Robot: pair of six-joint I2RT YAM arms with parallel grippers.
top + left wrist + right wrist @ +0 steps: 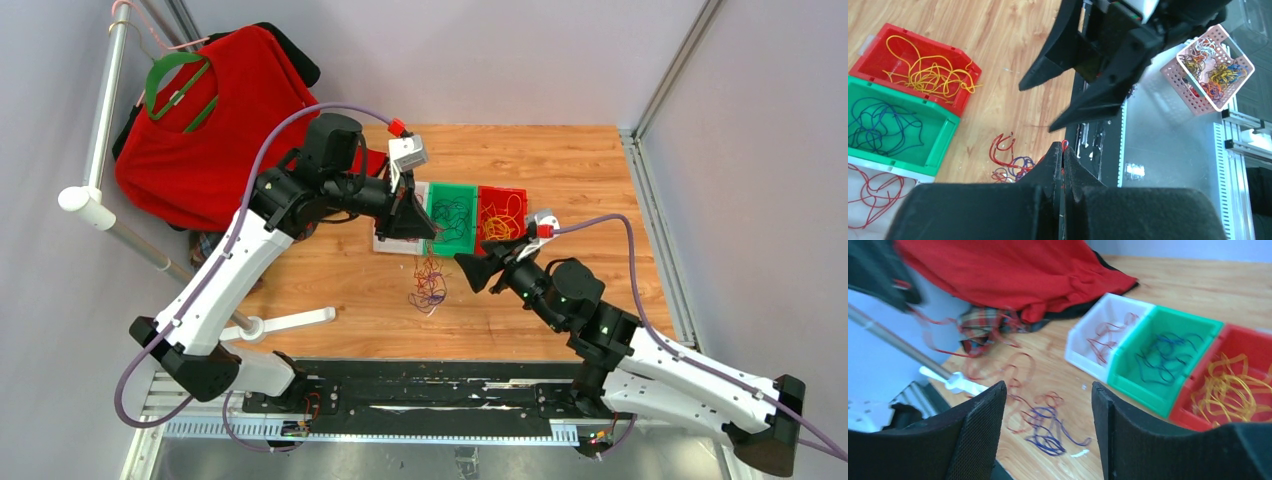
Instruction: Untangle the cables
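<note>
The left hand (427,238) is clenched. From its own wrist camera the left hand (1063,148) shows two fingers pressed flat together with a scrap of red wire pinched at the very tips. From above, a few thin strands hang from it down to the cables (428,285), a small red-and-purple knot lying on the worktop (580,170) just in front of the bins. In the left wrist view the cables (1008,161) are half hidden behind that hand's own fingers, so how many strands are caught cannot be told. The right hand (466,273) is released, jaws spread wide and holding nothing, near the knot on its right. Seen from its own wrist, the right hand (1048,387) frames the cables (1047,426) between its two pads, but that picture is smeared and single wires run together. Three bins sit side by side: a red bin (502,213) with yellow-orange wires, a green bin (452,218) with dark blue-purple ones, and a white bin (868,192) with dark red ones. The left arm mostly covers the white bin from above, and the frame edge cuts it off in the left wrist view. A pink basket (1217,34) of mixed coloured wires shows only in the left wrist view, off the wood. A red garment (215,120) hangs at the far left.
</note>
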